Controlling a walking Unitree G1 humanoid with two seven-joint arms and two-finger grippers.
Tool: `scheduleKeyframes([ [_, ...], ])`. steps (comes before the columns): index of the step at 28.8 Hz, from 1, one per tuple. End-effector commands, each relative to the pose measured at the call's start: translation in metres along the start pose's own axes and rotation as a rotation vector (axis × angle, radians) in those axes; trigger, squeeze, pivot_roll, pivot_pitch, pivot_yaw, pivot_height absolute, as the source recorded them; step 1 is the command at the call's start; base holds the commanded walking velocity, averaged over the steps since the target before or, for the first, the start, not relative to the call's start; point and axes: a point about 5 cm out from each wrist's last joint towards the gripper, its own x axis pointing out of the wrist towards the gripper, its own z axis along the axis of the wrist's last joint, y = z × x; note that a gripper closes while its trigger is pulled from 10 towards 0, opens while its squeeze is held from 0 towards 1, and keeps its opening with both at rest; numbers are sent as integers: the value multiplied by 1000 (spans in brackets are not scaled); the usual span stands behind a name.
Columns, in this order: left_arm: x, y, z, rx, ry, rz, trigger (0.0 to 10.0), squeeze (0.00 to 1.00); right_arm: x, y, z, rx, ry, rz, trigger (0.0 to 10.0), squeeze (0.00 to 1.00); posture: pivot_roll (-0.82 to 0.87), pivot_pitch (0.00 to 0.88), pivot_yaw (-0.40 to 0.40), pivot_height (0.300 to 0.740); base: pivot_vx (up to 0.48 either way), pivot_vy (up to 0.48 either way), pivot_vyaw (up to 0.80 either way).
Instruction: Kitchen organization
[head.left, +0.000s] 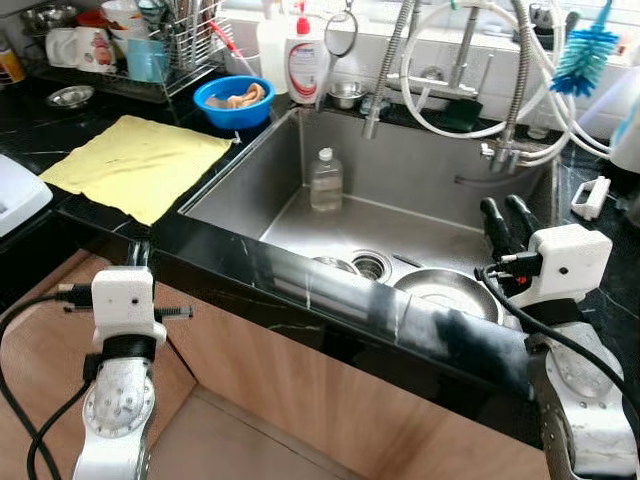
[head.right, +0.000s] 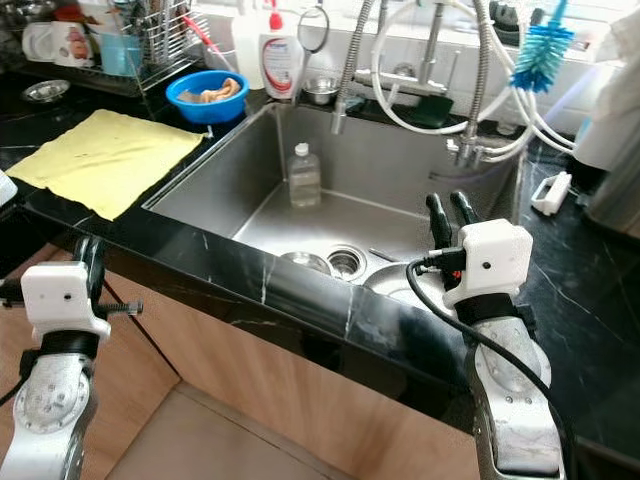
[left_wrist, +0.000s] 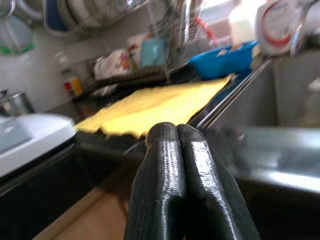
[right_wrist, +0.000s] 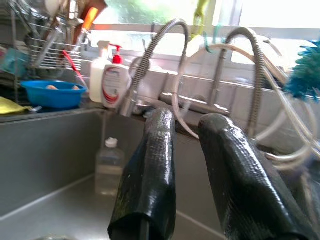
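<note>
A steel sink (head.left: 260, 170) lies before me, set in a black counter. A clear plastic bottle (head.left: 325, 180) with a white cap stands upright at the sink's back wall. A steel bowl (head.left: 445, 290) rests on the sink floor at the front right, beside the drain (head.left: 371, 266). My right gripper (head.left: 505, 212) is raised over the sink's right front corner, well above that bowl, open and empty. My left gripper (left_wrist: 177, 131) is shut on nothing, held low in front of the counter edge, near the yellow cloth (head.left: 135, 160).
A blue bowl (head.left: 233, 100) and a dish soap bottle (head.left: 305, 65) stand at the sink's back left. A dish rack (head.left: 150, 50) with cups fills the far left. Faucet hoses (head.left: 520, 90) and a blue brush (head.left: 585, 50) hang at the back right. A white appliance (head.left: 15, 195) sits at the left edge.
</note>
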Motion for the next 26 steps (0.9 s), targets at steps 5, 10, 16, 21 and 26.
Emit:
scheduleKeyframes([
  [5,0,5,7,15,-29,5,10000,0,2,8,-1,19,0,59,10000,0,-178,0,6,731,0,0,800],
  [10,2,0,6,6,-30,-3,10000,0,5,8,0,12,-7,81,10000,0,-188,0,1,731,0,0,800],
  [16,5,-7,7,-9,-33,-24,10000,0,8,9,1,13,-7,91,10000,0,-195,0,-7,731,0,0,800],
  [21,6,-8,7,-13,-35,-21,10000,0,12,8,4,9,-19,96,10000,0,-194,3,-12,731,0,0,800],
  [26,7,-10,7,-17,-35,-32,10000,0,14,6,9,0,-36,103,10000,0,-205,26,-8,731,0,0,800],
])
